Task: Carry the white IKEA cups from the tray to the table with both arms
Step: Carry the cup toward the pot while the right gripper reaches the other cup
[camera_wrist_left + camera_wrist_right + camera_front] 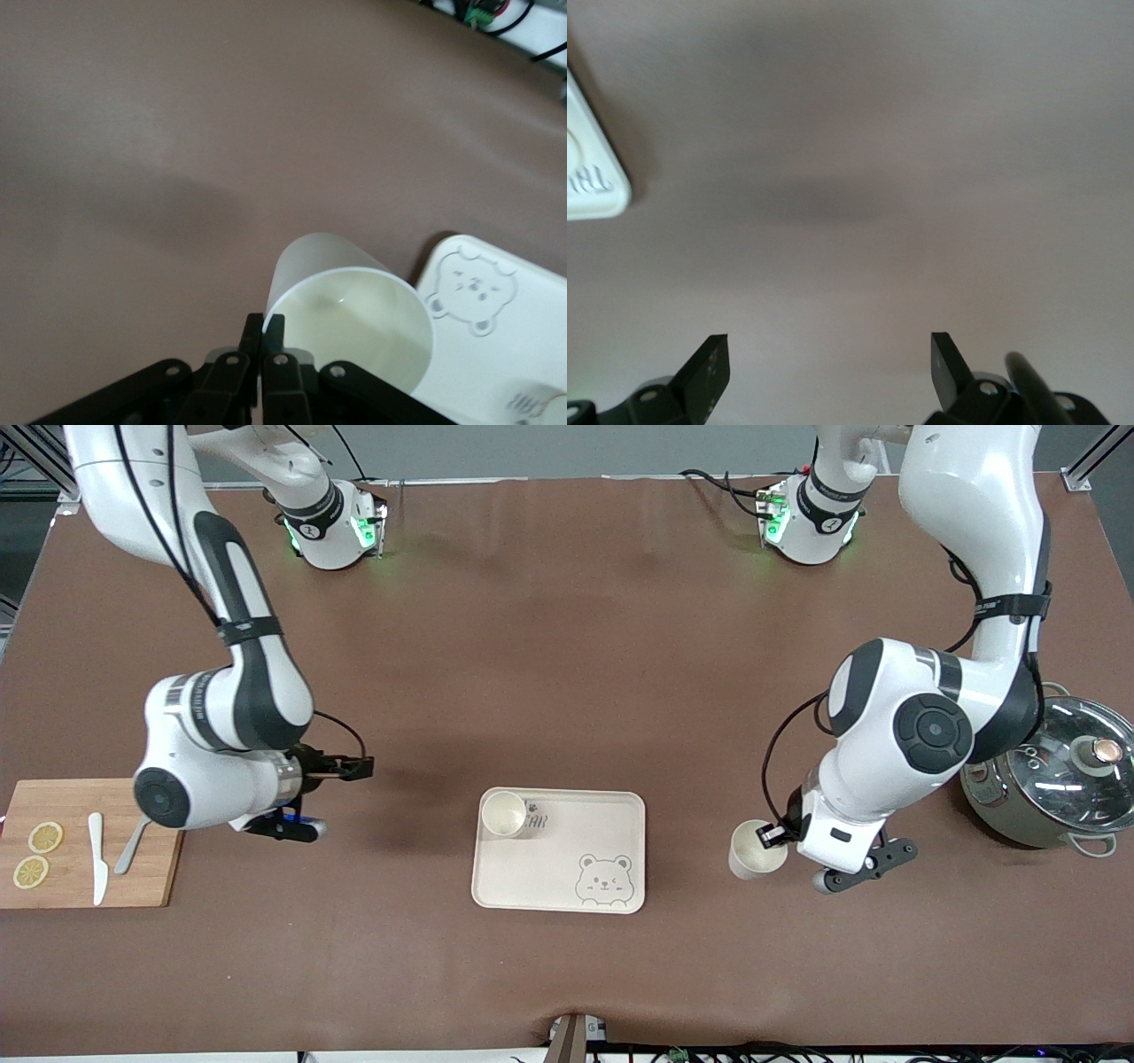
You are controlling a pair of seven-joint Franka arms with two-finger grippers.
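One white cup (503,813) stands upright in a corner of the cream bear tray (567,886), the corner toward the right arm's end and away from the front camera. A second white cup (753,852) is beside the tray toward the left arm's end. My left gripper (772,834) is shut on this cup's rim, one finger inside and one outside. The left wrist view shows the pinch (264,328) on the cup (354,305), with the tray (523,354) beside it. My right gripper (359,766) is open and empty over bare table; its fingers (709,367) show wide apart.
A wooden cutting board (133,886) with lemon slices, a white knife and a spoon lies at the right arm's end. A grey-green pot with a glass lid (1059,779) stands at the left arm's end, close to the left arm. The tray's corner (589,190) shows in the right wrist view.
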